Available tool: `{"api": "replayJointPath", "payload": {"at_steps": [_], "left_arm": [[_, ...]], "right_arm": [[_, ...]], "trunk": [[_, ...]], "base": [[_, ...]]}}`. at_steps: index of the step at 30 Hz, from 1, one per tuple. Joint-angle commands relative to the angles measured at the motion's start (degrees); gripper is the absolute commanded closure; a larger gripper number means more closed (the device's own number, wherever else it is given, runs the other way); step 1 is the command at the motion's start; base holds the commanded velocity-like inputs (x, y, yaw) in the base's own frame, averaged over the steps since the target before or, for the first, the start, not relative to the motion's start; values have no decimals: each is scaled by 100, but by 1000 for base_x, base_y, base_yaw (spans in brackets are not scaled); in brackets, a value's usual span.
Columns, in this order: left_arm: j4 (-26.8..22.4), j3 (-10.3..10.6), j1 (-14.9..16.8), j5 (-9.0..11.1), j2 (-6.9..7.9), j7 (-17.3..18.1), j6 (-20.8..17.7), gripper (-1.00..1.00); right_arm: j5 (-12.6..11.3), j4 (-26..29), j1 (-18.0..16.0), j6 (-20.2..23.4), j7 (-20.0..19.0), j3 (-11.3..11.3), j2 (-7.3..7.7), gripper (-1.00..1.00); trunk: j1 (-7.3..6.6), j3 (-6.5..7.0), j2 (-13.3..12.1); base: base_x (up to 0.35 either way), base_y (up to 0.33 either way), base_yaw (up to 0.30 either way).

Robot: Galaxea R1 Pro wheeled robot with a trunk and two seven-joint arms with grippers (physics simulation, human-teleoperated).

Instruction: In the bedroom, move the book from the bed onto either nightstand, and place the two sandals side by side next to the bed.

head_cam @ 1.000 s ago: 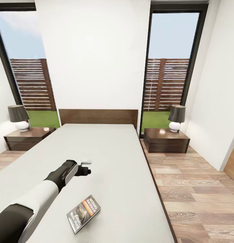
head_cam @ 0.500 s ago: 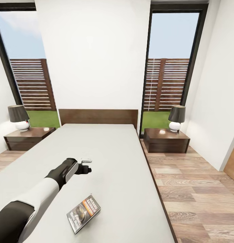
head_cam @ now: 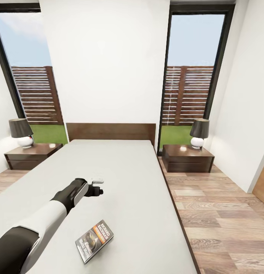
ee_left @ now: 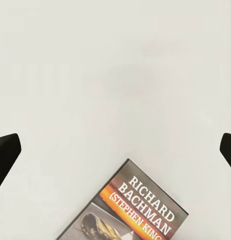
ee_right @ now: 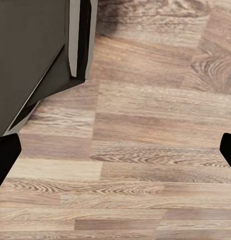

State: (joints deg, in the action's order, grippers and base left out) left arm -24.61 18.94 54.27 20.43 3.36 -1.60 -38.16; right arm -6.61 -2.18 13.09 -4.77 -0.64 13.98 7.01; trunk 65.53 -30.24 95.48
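The book (head_cam: 94,241) lies flat on the light-grey mattress of the bed (head_cam: 120,167), near its foot end. My left gripper (head_cam: 98,190) hovers over the mattress a little beyond the book, toward the headboard. In the left wrist view the book (ee_left: 140,210) shows its orange band and white lettering, and my left gripper (ee_left: 115,155) is open and empty, its dark fingertips (ee_left: 5,155) spread far apart. My right gripper (ee_right: 115,155) is open and empty above wood-plank floor. A nightstand (head_cam: 31,154) stands left of the bed, a second nightstand (head_cam: 187,156) to its right. The sandals are out of view.
Each nightstand carries a lamp (head_cam: 20,132) (head_cam: 199,132) with a dark shade. Wood-plank floor (head_cam: 219,213) runs along the bed's right side to a white wall. A dark panel (ee_right: 30,55) rises beside the right gripper.
My left arm has shifted very slightly over the mattress. The book and the view have stayed put.
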Motion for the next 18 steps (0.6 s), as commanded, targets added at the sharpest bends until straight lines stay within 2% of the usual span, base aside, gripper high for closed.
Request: {"api": "replayJointPath", "payload": {"at_steps": [1, 18], "left_arm": [[-9, 40, 3, 40, 7, -17, -21, -100], [-56, 40, -61, 44, 38, -42, -87, -100]], "right_arm": [[-60, -10, -3, -33, -7, 48, -1, -100], [-59, 8, -1, -23, 29, 40, -3, -100]], "trunk": [[0, -5, 3], [0, -5, 3]], "base": [[0, 0, 0], [0, 0, 0]]}}
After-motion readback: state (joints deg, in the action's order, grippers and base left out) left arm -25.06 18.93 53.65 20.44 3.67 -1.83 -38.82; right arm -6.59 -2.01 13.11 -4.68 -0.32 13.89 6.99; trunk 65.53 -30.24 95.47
